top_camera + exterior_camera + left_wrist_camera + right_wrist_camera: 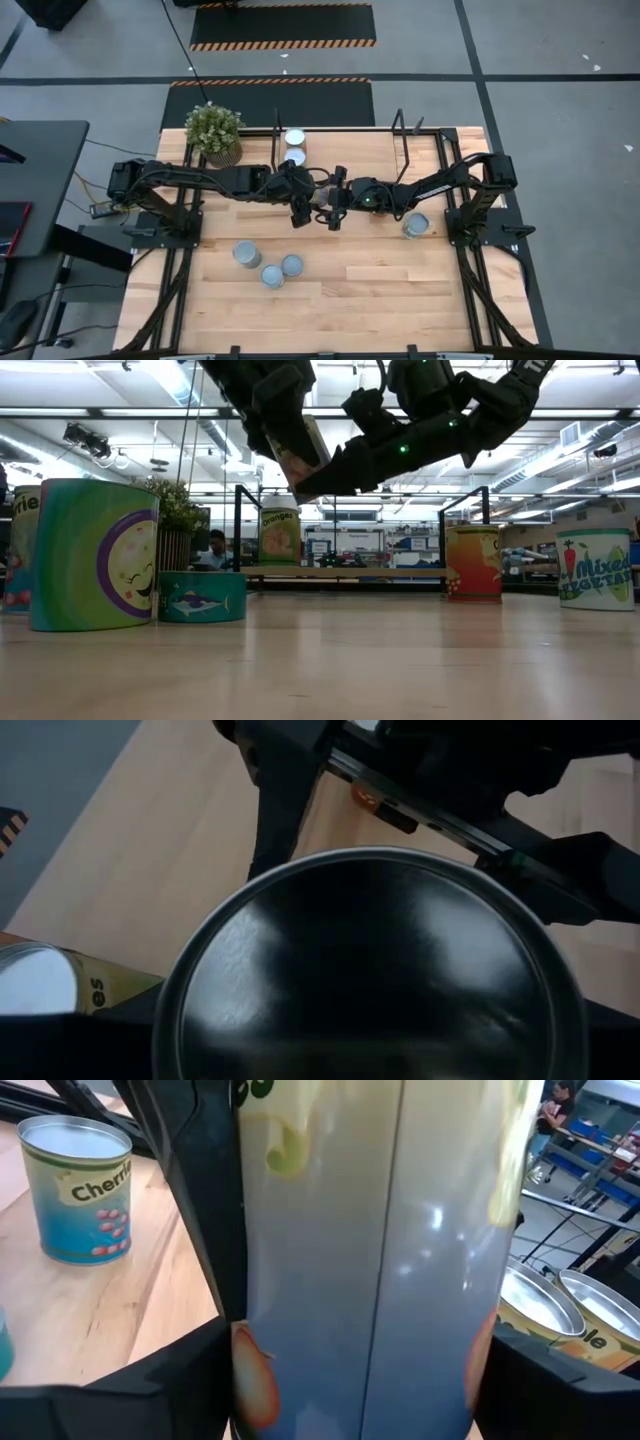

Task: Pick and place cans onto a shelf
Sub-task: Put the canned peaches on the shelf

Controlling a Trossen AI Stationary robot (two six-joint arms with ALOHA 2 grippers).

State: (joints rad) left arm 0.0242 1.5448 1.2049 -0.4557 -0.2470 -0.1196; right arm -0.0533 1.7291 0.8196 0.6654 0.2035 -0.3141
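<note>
Two grippers meet above the middle of the table, with one can (370, 1260) hanging between them, clear of the wood and tipped off upright in the low view. The right gripper (335, 212) has its jaws closed to the tin's width, a dark finger against each side of the label. The left gripper (300, 212) is pressed in from the other side, its camera filled by the tin's shiny end; whether it is also gripping cannot be told from these views.

It looks like a hand-over in mid-air, and the risk lies there. If one side lets go before the other has a firm hold, the smooth tin could slip and fall to the boards. If both pull while clamped, it could twist out of line. The tilt would also need correcting before the tin can stand on a board.

The shelf (350, 150) runs along the far edge between its black uprights and holds two shelved cans (295, 147), one just in front of the other, at its left end, with the rest of the board free. Three loose cans (271, 265) cluster on the near table, and two more sit by the right arm. Every tin appears sealed. A plant pot (222, 153) at the far left corner holds green foliage.
</note>
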